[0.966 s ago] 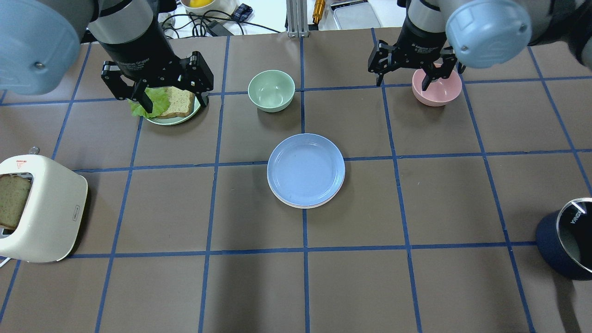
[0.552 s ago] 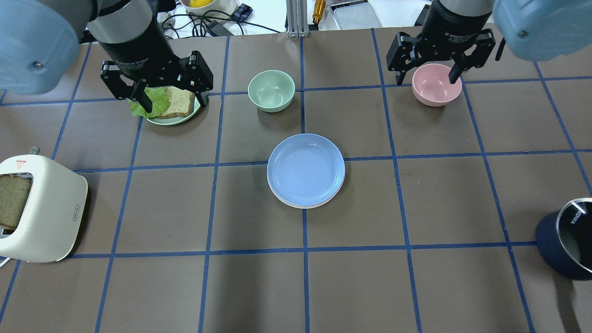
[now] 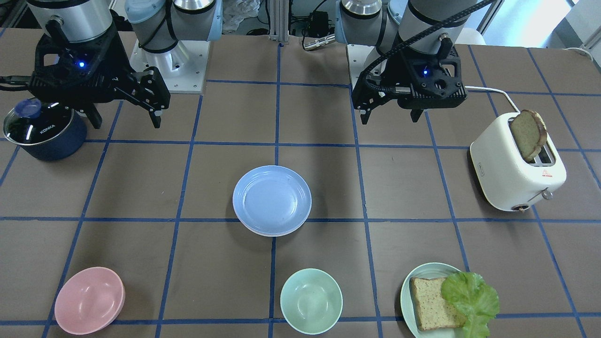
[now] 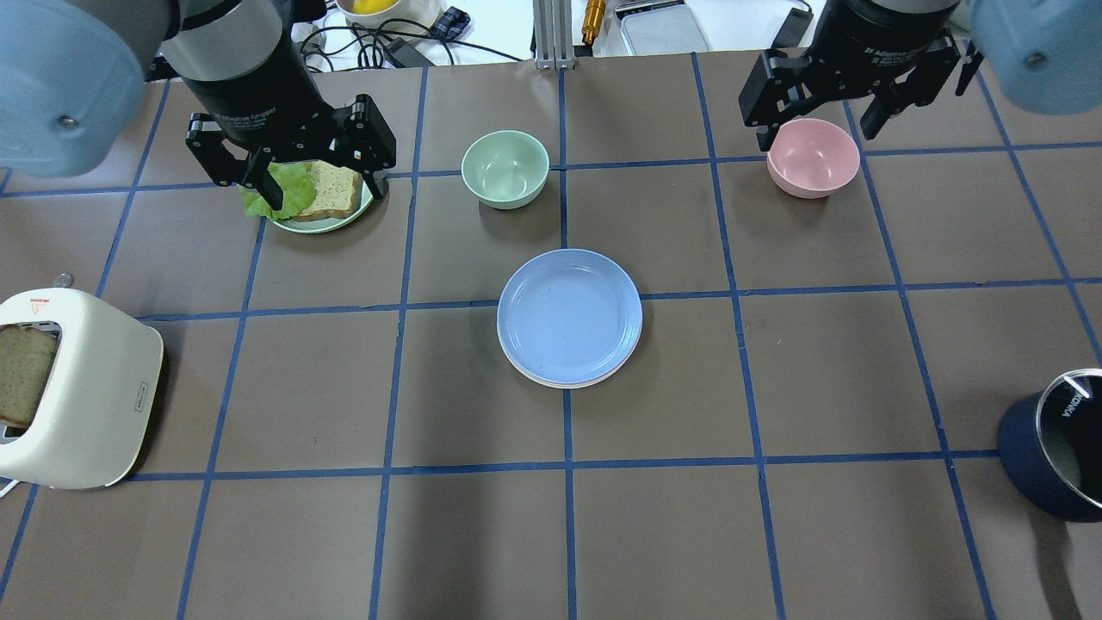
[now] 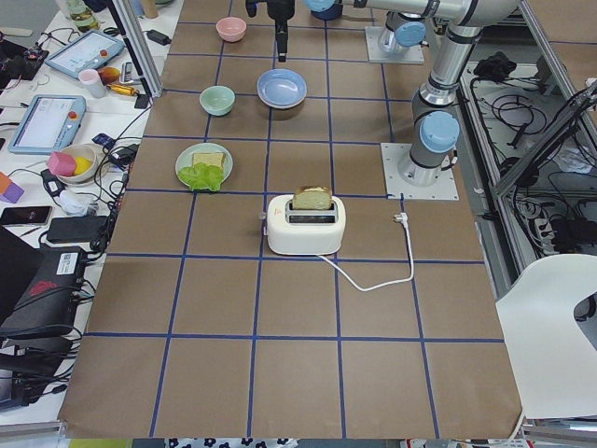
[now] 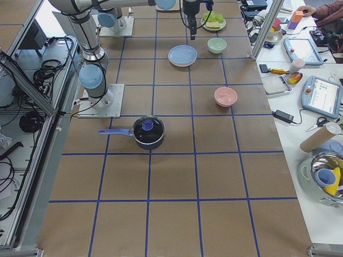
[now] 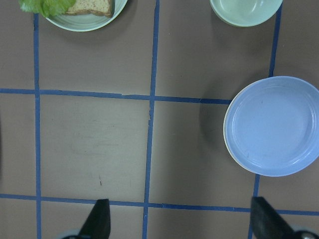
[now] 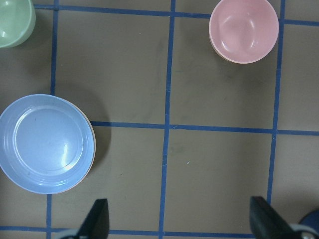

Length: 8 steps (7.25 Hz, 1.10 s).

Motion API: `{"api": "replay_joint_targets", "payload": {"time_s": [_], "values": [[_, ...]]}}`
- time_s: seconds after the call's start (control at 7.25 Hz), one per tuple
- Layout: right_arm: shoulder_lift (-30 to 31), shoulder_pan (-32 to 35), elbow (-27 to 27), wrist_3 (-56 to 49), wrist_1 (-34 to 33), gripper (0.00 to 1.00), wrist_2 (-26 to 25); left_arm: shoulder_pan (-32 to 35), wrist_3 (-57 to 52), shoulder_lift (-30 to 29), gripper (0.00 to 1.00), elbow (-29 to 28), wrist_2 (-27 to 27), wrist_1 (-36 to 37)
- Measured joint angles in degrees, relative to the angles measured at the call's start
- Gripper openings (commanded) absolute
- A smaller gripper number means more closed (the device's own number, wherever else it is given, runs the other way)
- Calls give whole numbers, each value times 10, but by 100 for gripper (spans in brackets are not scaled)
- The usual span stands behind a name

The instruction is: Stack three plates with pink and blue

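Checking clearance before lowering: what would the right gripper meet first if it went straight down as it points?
Under the right gripper, likely bare brown table; the dark blue lidded pot sits off to one side, though depth leaves doubt.

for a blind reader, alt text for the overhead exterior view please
A light blue plate tops a small stack at the centre of a brown gridded table. At the top, the open left gripper overlaps a plate of bread and lettuce, the open right gripper borders a pink bowl; a green bowl, toaster and pot also show.
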State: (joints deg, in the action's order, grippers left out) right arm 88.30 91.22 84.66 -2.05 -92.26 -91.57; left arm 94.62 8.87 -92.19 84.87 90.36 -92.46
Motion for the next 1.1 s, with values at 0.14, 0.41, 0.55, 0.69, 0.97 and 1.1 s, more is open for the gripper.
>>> {"api": "replay_joint_targets", "payload": {"time_s": [0.14, 0.41, 0.55, 0.69, 0.97, 1.1], "values": [[0, -2, 1, 3, 1, 100, 2, 0, 0, 0, 100, 0, 0, 0], [-1, -5, 2, 5, 0, 100, 8, 0, 0, 1, 100, -1, 1, 0], [0, -6, 2, 5, -1, 100, 8, 0, 0, 1, 100, -1, 1, 0], [0, -6, 2, 6, -1, 100, 7, 0, 0, 1, 100, -1, 2, 0], [0, -7, 2, 6, -1, 100, 4, 0, 0, 0, 100, -1, 1, 0], [0, -7, 2, 6, -1, 100, 3, 0, 0, 0, 100, -2, 0, 0]]}}
